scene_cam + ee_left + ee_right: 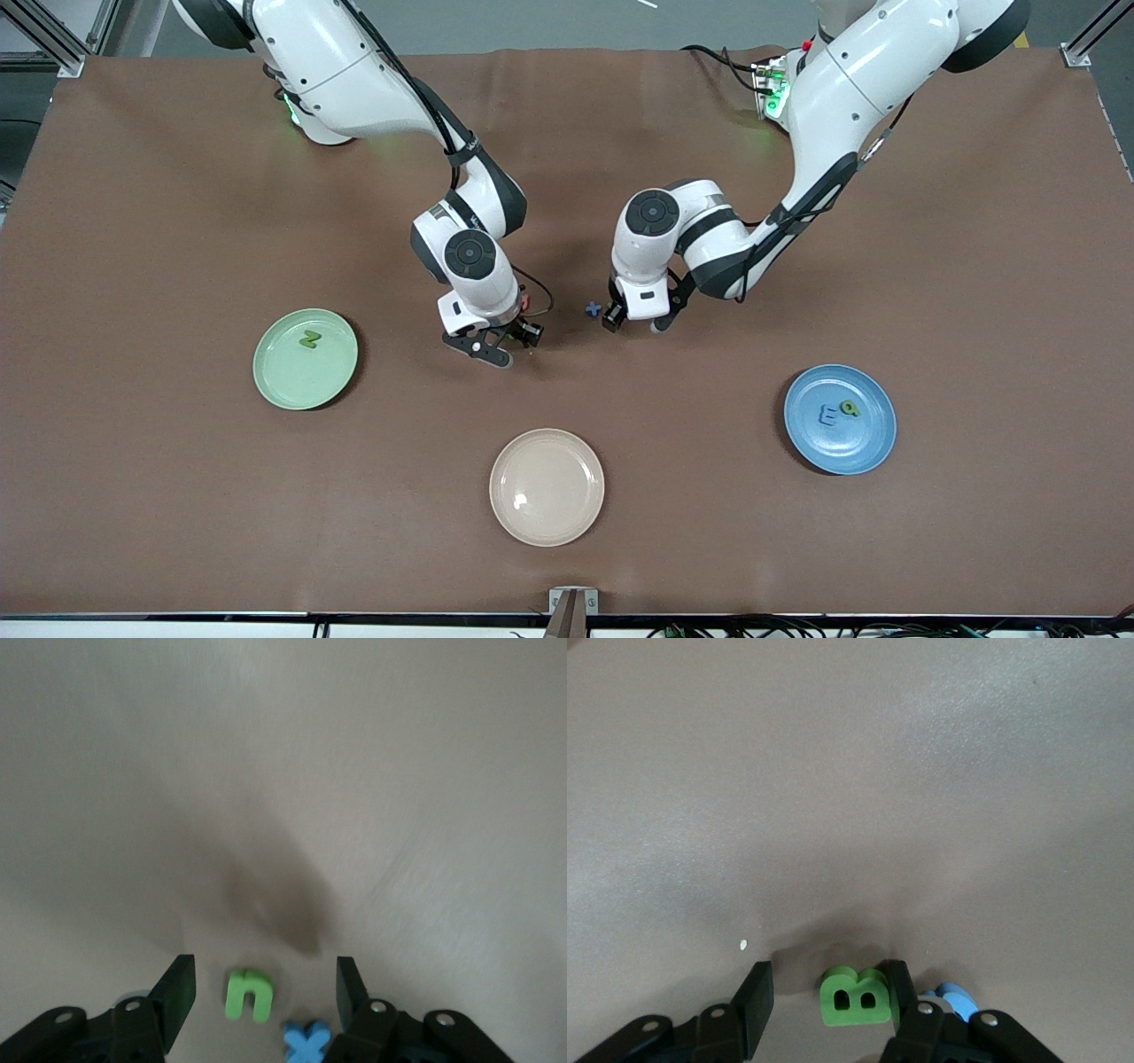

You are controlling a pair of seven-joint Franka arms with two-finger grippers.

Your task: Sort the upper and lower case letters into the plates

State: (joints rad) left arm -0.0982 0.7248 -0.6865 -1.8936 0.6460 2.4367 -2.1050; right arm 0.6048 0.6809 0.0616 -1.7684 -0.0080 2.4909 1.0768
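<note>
The green lowercase n [248, 994] lies flat on the brown table mat [177, 496] between the spread fingers of the left gripper [264, 997], touching neither pad; its legs point toward the wrist camera. Just beside it lies a blue x [306, 1043], cut off by that view's edge and partly covered by one finger [354, 992]. In the front view only the x [593, 308] shows, near the table's middle; the n is hidden under the left gripper [631, 321].

The green capital B [855, 997] lies flat between the fingers of the right gripper [824, 1001], its long axis running across the gap from finger to finger. One finger [899, 992] touches it, the other [755, 997] stands apart, so the jaws are part open and not yet clamped. A pale blue letter [952, 999] next to it is mostly hidden by that finger and cannot be read. In the front view the right gripper [496, 341] covers both.

The pale green plate [306, 359], toward the right arm's end, holds a green N [310, 338]. The blue plate [840, 419], toward the left arm's end, holds a blue E [827, 414] and a small green letter [850, 408] too small to read surely. A cream plate [547, 486] sits nearest the front camera
</note>
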